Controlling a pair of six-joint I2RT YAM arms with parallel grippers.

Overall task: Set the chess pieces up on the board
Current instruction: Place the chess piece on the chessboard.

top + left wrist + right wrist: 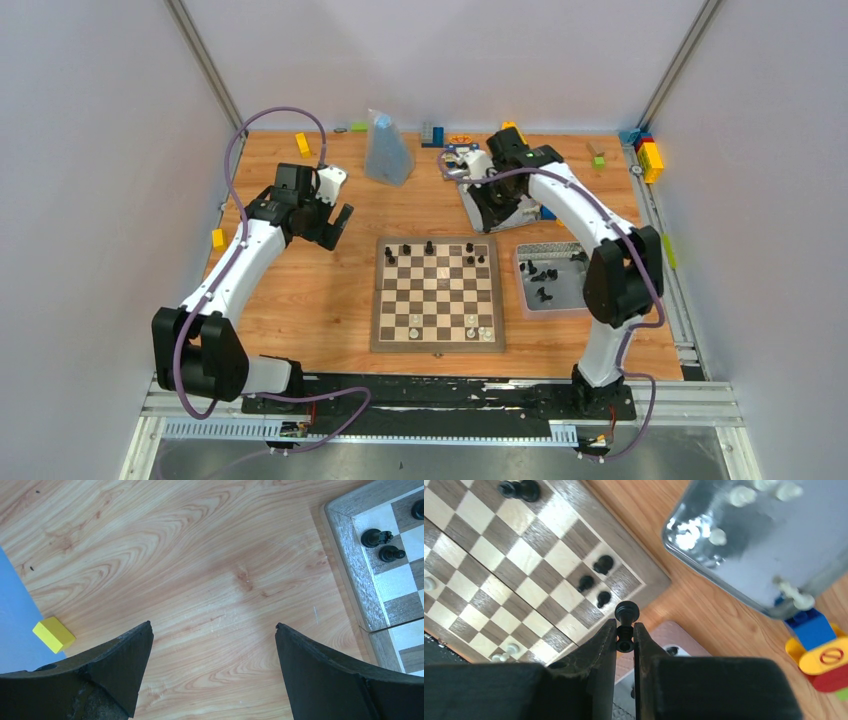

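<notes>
Right gripper [625, 632] is clamped on one tall black piece [627, 613], pinched at my very fingertips with its base sticking out past them. The piece hangs just off the board's [437, 346] far right corner, not on a square yet. Three black pieces [602, 564] stand close together in that same corner.

- **Slip:** the grip is thin and the stem round, so the piece can pivot or squirt out when I tilt or descend.
- **Knock:** my fingers are bulky next to the squares, so coming down beside those three can tip them.
- **Drop:** if I release too high, it likely topples or rolls off the border.
- **Tray:** the tray [744, 565] holding white pieces [742, 496] lies beyond that corner, so a wide swing could clip it.

Left gripper [212, 625] is spread wide and empty over the table [200, 555] off the board's far left corner. I see no hazard there.
</notes>
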